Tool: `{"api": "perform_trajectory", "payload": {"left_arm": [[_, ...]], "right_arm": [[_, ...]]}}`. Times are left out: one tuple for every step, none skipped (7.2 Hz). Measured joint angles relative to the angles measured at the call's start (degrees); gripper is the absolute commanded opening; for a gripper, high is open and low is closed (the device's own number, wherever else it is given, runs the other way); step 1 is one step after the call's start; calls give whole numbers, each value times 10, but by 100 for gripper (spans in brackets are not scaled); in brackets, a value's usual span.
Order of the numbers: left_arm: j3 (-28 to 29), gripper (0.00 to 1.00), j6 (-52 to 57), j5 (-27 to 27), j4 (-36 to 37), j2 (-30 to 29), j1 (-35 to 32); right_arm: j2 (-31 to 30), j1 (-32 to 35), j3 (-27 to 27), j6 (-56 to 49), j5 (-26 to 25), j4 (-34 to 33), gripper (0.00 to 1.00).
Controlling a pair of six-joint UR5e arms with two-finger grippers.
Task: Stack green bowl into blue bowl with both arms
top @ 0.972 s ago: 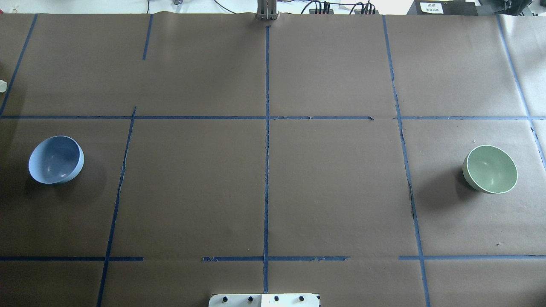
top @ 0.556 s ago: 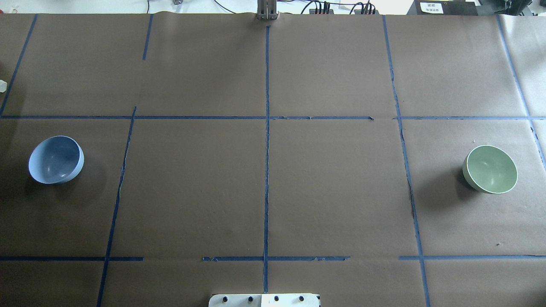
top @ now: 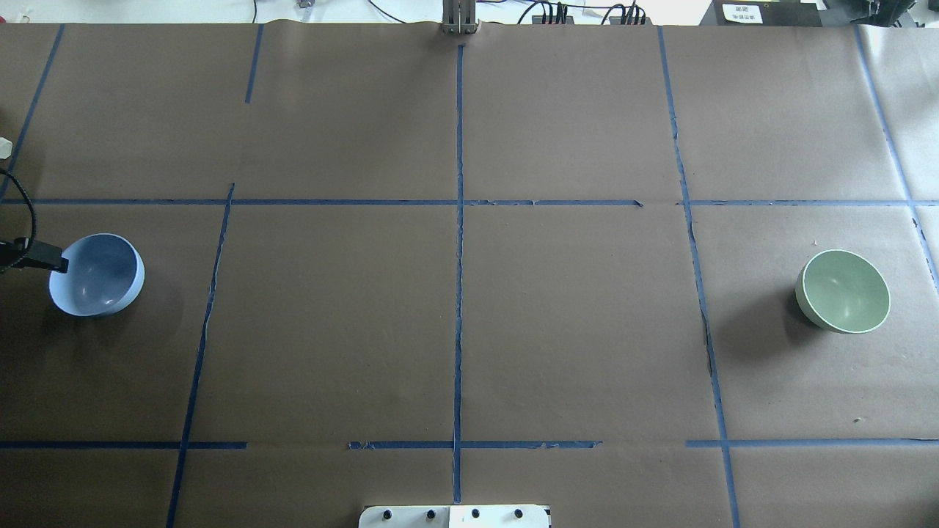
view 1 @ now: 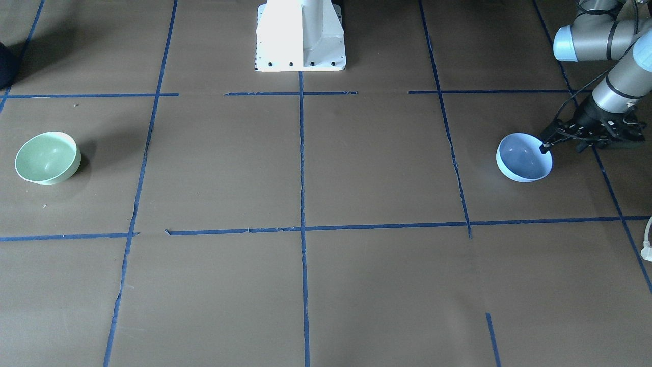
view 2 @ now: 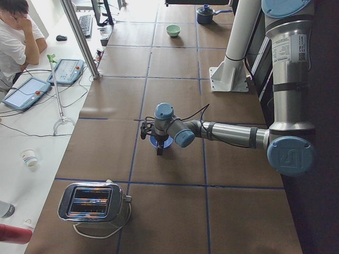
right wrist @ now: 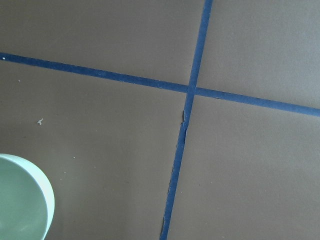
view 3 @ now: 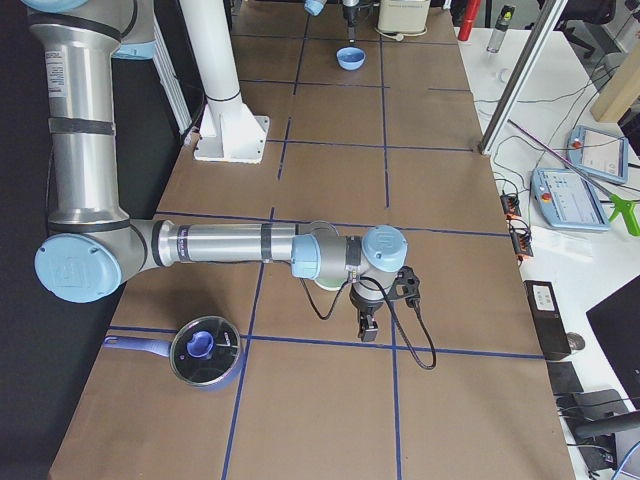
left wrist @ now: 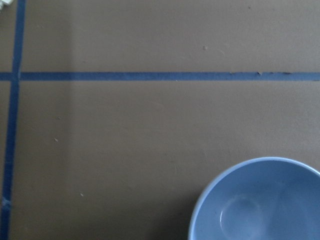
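The blue bowl (top: 97, 275) stands upright at the table's left; it also shows in the front view (view 1: 524, 158) and the left wrist view (left wrist: 260, 205). My left gripper (top: 31, 258) is open beside it, also seen in the front view (view 1: 562, 148). One fingertip (view 1: 544, 149) is at the bowl's outer rim. The green bowl (top: 843, 291) stands upright at the far right, empty, and shows in the front view (view 1: 47, 157) and the right wrist view (right wrist: 22, 200). My right gripper (view 3: 366, 328) hangs just beyond the green bowl; I cannot tell whether it is open or shut.
The white pedestal base (view 1: 300, 35) stands at the table's near middle. A toaster (view 2: 92, 202) sits at the left end past the blue bowl. A lidded pot (view 3: 205, 352) sits at the right end near the green bowl. Blue tape lines cross the brown table cover.
My left gripper has come into the overhead view from the left edge and reached the blue bowl's rim. Neither bowl has moved.
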Motion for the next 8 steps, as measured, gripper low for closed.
{"api": "perform_trajectory", "payload": {"left_arm": [[7, 24, -9, 7, -5, 0, 13], [11, 6, -19, 9, -8, -1, 17], [13, 0, -31, 9, -9, -2, 19], [13, 0, -38, 9, -9, -3, 19], [11, 0, -41, 6, -10, -3, 19], [1, 0, -48, -3, -7, -5, 20], [-21, 0, -71, -27, 8, -17, 19], [-53, 0, -111, -54, 50, -49, 19]], "right_arm": [[-1, 0, 0, 0, 0, 0, 100], [-2, 0, 0, 0, 0, 0, 100], [-2, 0, 0, 0, -1, 0, 100], [-2, 0, 0, 0, -1, 0, 100], [-3, 0, 0, 0, -1, 0, 100], [-4, 0, 0, 0, -1, 0, 100], [-4, 0, 1, 0, -1, 0, 100], [-4, 0, 1, 0, 0, 0, 100]]}}
